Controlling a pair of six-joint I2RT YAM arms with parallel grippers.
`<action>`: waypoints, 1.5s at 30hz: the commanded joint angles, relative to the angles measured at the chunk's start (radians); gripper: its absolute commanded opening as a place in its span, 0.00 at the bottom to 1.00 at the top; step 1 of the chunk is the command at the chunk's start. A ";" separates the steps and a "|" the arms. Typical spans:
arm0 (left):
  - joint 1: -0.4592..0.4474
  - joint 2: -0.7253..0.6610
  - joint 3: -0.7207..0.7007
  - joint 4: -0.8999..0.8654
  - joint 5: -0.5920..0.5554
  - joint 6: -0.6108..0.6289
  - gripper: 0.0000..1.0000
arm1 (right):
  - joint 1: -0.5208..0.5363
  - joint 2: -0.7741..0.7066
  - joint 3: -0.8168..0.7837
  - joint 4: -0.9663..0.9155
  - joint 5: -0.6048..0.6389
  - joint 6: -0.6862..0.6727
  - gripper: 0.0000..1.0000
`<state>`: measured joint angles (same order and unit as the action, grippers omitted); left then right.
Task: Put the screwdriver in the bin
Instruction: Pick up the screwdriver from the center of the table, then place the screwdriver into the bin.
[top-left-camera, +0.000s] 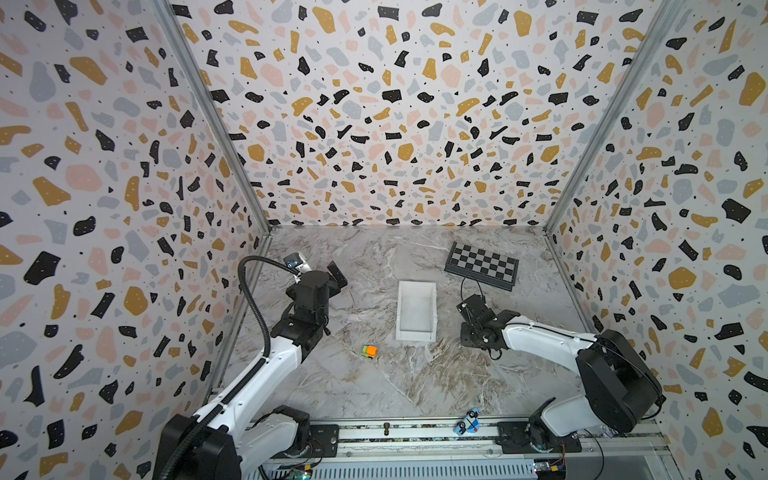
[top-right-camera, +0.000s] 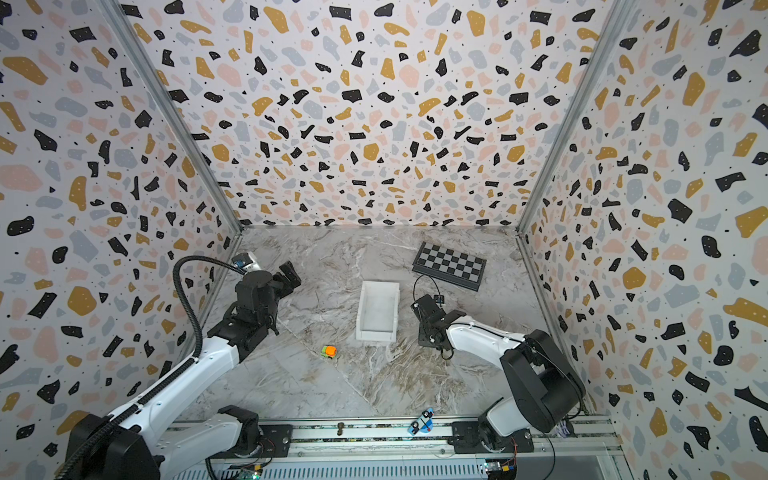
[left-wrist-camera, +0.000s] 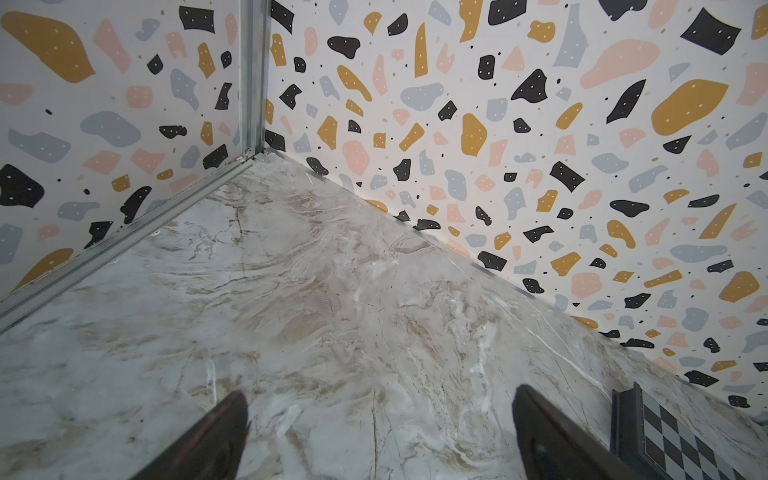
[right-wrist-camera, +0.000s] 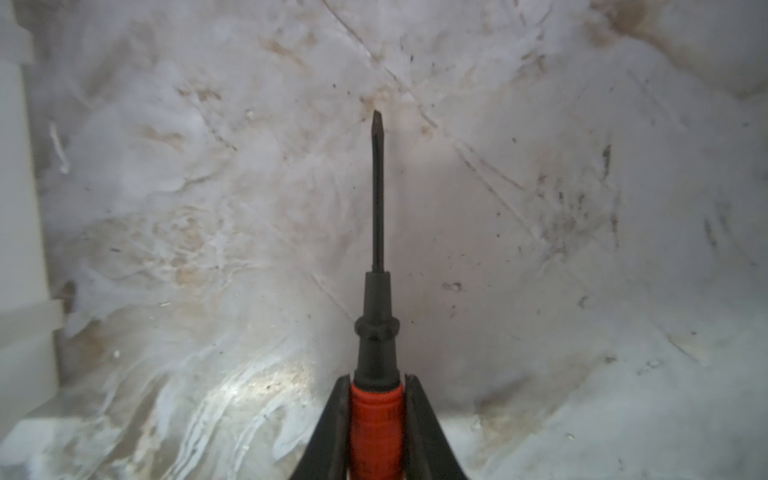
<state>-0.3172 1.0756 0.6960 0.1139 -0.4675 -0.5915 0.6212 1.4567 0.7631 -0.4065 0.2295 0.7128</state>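
three walls close the space in both top views: a back wall (top-left-camera: 407, 104) across the upper middle, a left wall (top-left-camera: 83, 187) and a right wall (top-left-camera: 698, 166) filling the frame's sides. all are white with black, mustard, pink and grey blotches. silver metal posts (top-left-camera: 217, 120) run up the two corners. the floor (top-left-camera: 353, 386), in the lower middle, is glossy grey-and-tan marble pattern under soft, even light. a metal rail (top-left-camera: 374, 440) crosses the bottom edge.

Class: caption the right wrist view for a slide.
Right gripper clamps the screwdriver by its red handle, shaft pointing over the marble table.
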 joint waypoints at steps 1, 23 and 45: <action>-0.005 -0.023 0.000 0.029 -0.028 0.016 1.00 | 0.005 -0.057 0.064 -0.066 0.019 -0.028 0.16; 0.027 -0.035 0.032 -0.012 -0.029 0.057 1.00 | 0.240 0.177 0.576 -0.182 0.018 -0.156 0.16; 0.062 -0.050 0.014 -0.009 -0.042 0.083 1.00 | 0.263 0.356 0.615 -0.108 -0.038 -0.176 0.15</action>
<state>-0.2634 1.0271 0.6983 0.0757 -0.4900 -0.5335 0.8803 1.8164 1.3540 -0.5220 0.1947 0.5472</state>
